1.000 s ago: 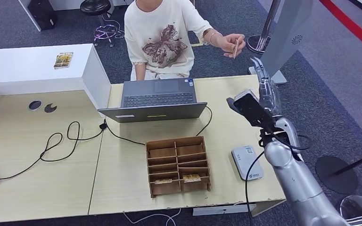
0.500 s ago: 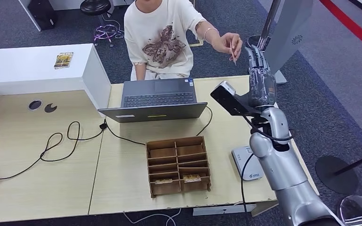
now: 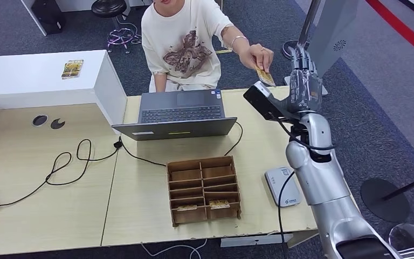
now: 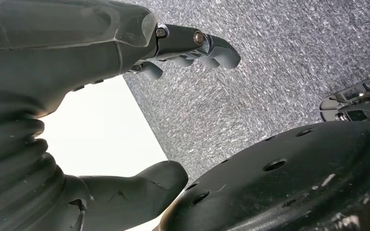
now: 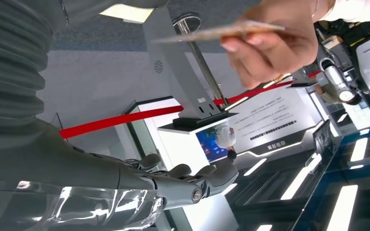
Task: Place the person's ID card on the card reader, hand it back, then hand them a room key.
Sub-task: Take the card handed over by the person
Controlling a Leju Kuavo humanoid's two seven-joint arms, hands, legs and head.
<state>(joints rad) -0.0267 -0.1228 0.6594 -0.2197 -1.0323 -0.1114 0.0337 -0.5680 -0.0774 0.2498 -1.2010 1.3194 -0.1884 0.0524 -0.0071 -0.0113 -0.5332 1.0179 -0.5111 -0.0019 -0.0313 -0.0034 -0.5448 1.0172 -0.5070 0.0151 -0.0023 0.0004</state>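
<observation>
Very early stage: right hand [image 3: 301,81] raised, fingers apart and empty, just beside ID card [image 3: 264,76] pinched in person's hand [image 3: 260,56]; card reader [image 3: 282,186] bare, hand-back and room key pending.

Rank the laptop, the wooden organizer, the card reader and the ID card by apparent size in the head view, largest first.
1. laptop
2. wooden organizer, somewhat smaller than the laptop
3. card reader, its edge partly behind the robot's arm
4. ID card, smallest, pinched in the person's hand and farther from the camera
</observation>
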